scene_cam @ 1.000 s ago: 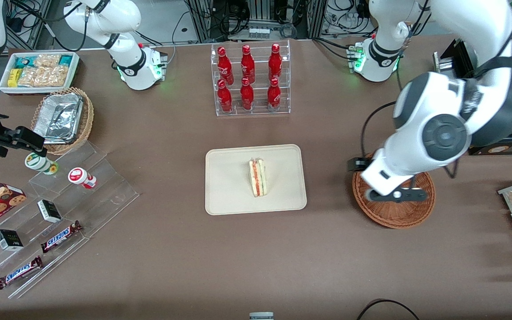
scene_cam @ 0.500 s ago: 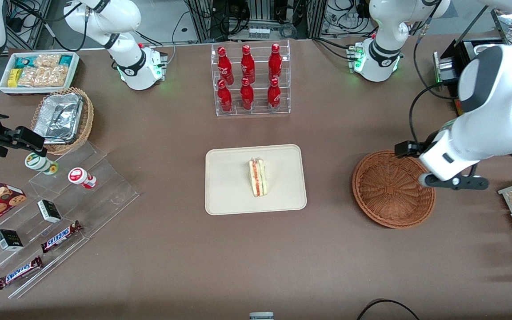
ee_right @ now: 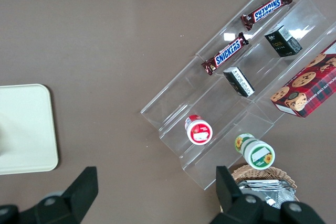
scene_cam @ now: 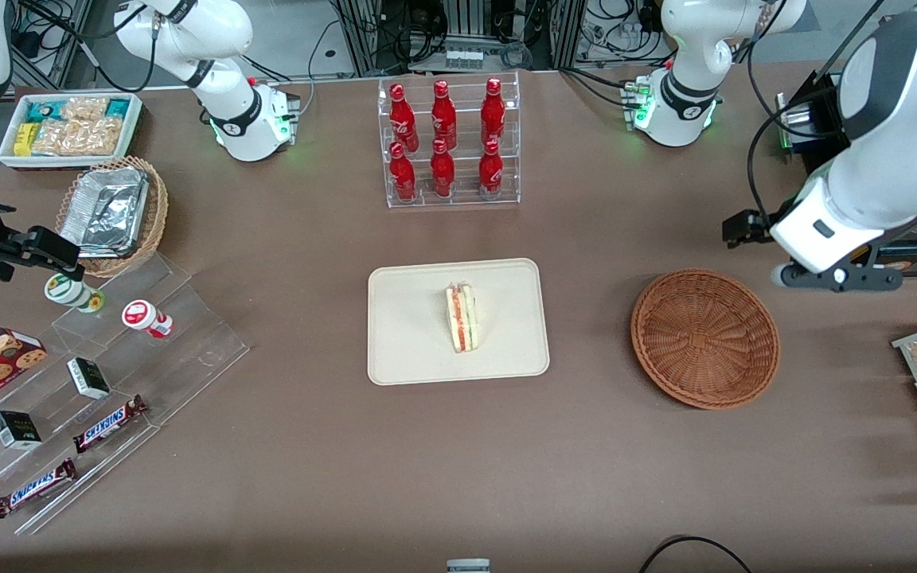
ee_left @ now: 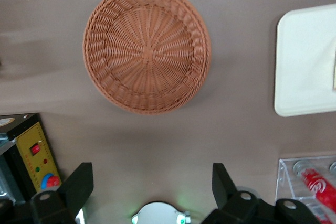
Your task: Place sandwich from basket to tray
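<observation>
Sandwich wedge point(scene_cam: 462, 319), pale with red filling stripe, lies on the cream rectangular tray point(scene_cam: 407, 350); the round reddish-brown wicker basket point(scene_cam: 704, 338) holds nothing; the gripper point(ee_left: 151, 195), fingers spread, hangs above the table near the basket, fingertips in view.

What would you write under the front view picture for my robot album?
Sandwich rests on the tray, the basket sits empty, and the open gripper hangs above the table beside it.

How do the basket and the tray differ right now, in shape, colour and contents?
The basket is round, reddish-brown woven wicker; the tray is rectangular, smooth cream plastic. The basket holds nothing; the tray carries the sandwich. Both rest flat on the table. The gripper hangs open above the table beside the basket.
</observation>
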You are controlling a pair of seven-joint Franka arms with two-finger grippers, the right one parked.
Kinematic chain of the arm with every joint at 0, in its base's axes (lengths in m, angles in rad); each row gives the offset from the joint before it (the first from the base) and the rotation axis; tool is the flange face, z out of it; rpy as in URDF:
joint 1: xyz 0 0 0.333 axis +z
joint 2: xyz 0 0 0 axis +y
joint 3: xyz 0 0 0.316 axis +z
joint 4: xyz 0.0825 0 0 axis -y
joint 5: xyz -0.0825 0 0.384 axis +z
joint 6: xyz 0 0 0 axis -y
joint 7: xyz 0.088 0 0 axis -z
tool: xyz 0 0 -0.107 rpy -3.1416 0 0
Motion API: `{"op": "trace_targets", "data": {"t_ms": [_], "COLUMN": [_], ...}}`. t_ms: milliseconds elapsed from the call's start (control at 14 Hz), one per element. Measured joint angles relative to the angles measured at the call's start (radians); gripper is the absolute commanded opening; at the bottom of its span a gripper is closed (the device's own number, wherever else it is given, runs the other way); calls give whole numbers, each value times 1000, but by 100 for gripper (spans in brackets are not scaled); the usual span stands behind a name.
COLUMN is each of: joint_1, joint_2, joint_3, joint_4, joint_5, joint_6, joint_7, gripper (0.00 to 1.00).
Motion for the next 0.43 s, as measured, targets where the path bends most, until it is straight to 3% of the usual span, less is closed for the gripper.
{"op": "trace_targets", "data": {"t_ms": [429], "joint_1": [1], "joint_2": [-79], "joint_3": [23], "joint_4": [-40], "joint_5": [0], "joint_6": [-53], "joint_7": [34], "gripper": [100]}}
